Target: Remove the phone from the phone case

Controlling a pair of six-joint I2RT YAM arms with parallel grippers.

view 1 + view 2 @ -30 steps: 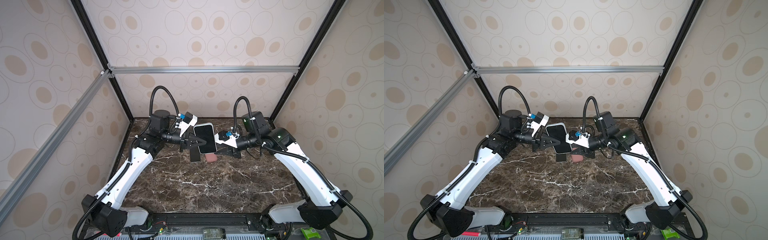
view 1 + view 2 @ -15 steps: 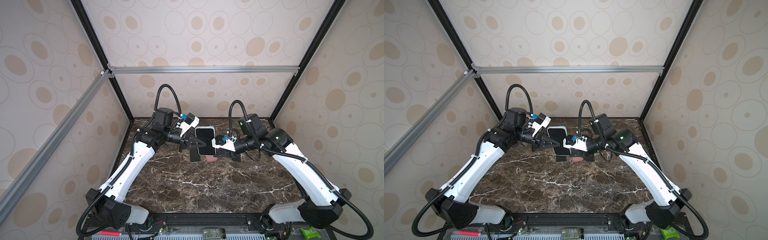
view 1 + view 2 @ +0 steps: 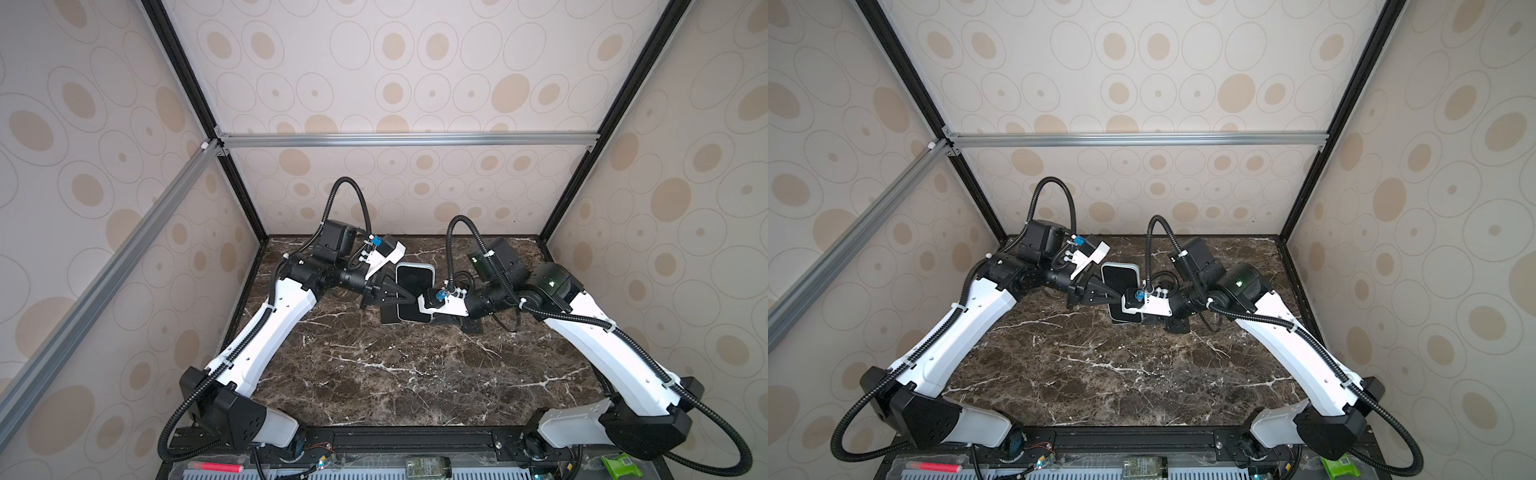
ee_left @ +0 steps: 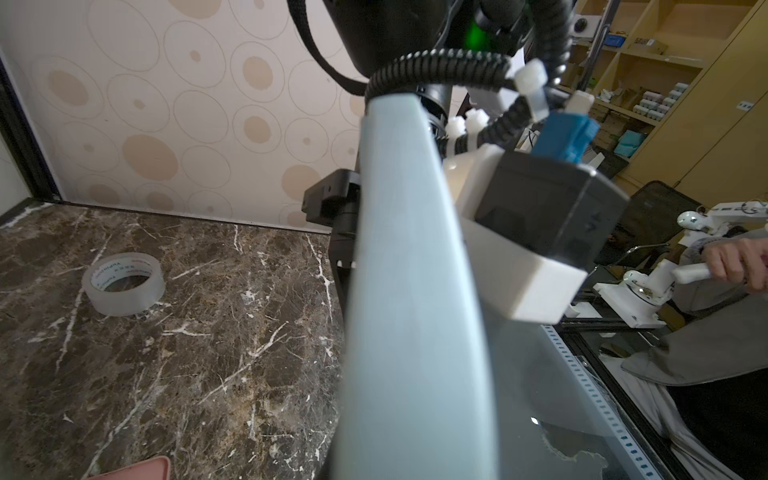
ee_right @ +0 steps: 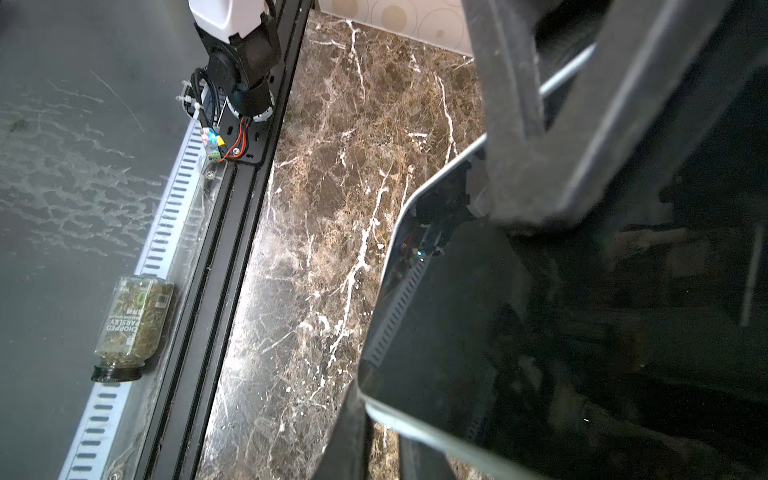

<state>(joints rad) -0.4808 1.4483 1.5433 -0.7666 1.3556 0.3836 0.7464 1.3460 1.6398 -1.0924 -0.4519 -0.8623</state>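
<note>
- Right now the phone (image 3: pixel 412 289) is up off the table (image 3: pixel 374 374), at the far middle, between my two arms. It sits inside its case (image 4: pixel 407 291), a pale rim all round the black glass.
- My left gripper (image 3: pixel 397 301) is pressed together on the left long side of the phone. I hold it there so the phone hangs in the air and both its ends are free to reach.
- My right gripper (image 5: pixel 432 303) comes in from the right, at the near end. In the right wrist view the finger over the glass is my left gripper's, and what shows of my right fingers is under the edge. I cannot tell if they are squeezing it or are just close.
- I think two holds are needed because the case hugs the phone tight. One side must keep it from moving while the other side peels or pushes.
- The glass faces up in both top views (image 3: pixel 1117 286). The long way of the phone runs from far to near, almost straight. It looks about flat, but I cannot be sure of a small tilt.
- A tape roll (image 4: pixel 122 284) and a pink thing (image 4: pixel 137 469) lie on the table. Neither one touches the phone.
</note>
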